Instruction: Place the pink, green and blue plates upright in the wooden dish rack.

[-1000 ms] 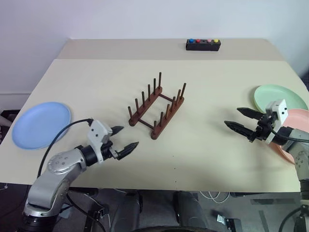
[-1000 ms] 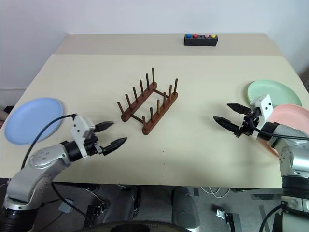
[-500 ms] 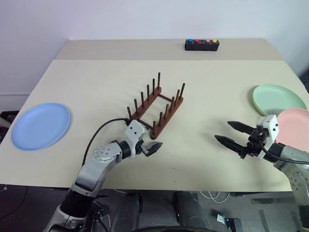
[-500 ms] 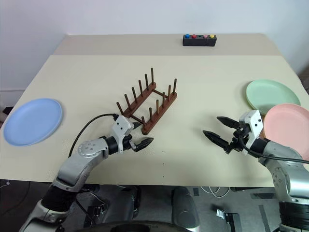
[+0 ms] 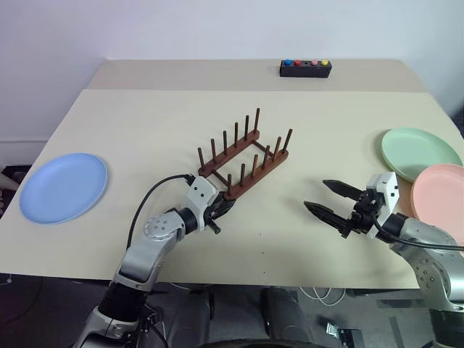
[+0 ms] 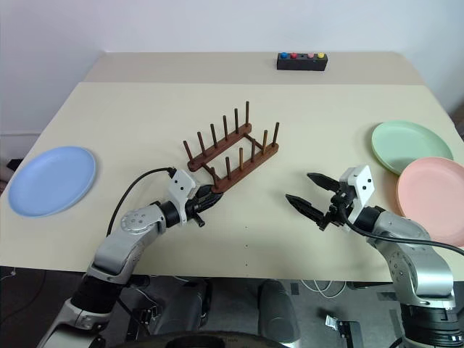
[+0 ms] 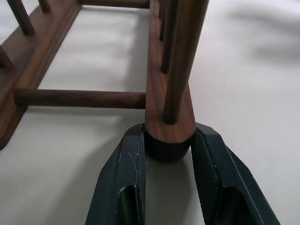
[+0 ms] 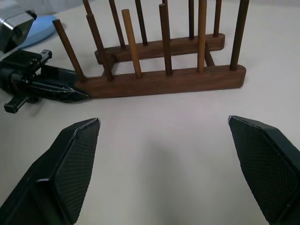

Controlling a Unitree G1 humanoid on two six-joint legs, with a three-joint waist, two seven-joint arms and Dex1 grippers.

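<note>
The table is your largest surface: a broad, matte cream top, smooth enough that the wooden dish rack will slide on it, so steer it slowly. The rack lies at mid-table, slanting from near left to far right, and your left gripper is clamped on the rounded near end of its nearer rail, one finger on each flank as the left wrist view shows. That is a narrow purchase on hard, polished dark wood: keep the rail low against the table and turn it without lifting, or it may twist out of the pads. Judging by the layout, the step is squaring the rack before any plate goes in.

The three plates are all flat on the table: the blue plate at the left edge, the green plate at the far right, the pink plate just nearer than it, their rims touching or overlapping. They are round, shallow, thin-lipped and plain, likely slippery to pinch.

Your right gripper hovers with its fingers spread wide, empty, between rack and pink plate.

The thin upright pegs are smallest; keep the gripper clear of them.
</note>
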